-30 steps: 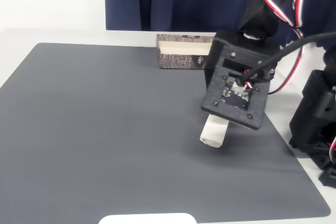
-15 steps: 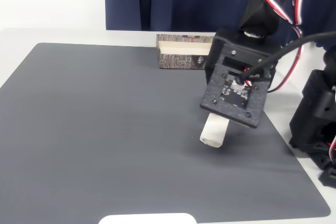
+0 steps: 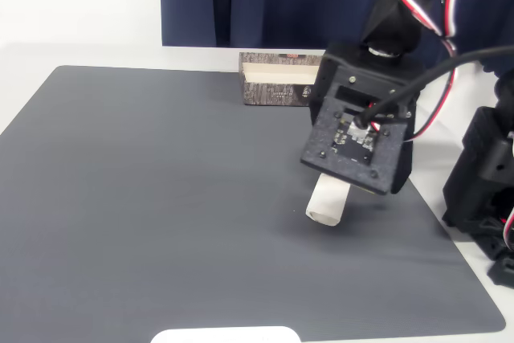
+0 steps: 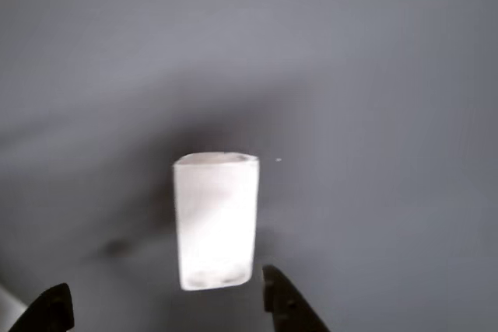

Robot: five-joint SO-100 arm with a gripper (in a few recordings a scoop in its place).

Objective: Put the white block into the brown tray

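The white block point(image 3: 327, 203) is lying on the dark grey mat point(image 3: 161, 198), toward the mat's right edge and about midway between its front and back edges. In the wrist view the gripper point(image 4: 167, 309) is being held with fingers spread wide, the block point(image 4: 215, 219) between the tips, ungripped. The brown tray point(image 3: 277, 79) is sitting at the mat's back edge. Open mat is lying between block and tray.

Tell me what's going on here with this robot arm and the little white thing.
The arm's gripper hangs just above the white block, which lies on the dark grey mat. The jaws are open, one on either side of the block's near end, and not closed on it. The brown tray sits at the mat's far edge with no block visible in it, so the pick-up is not yet done.
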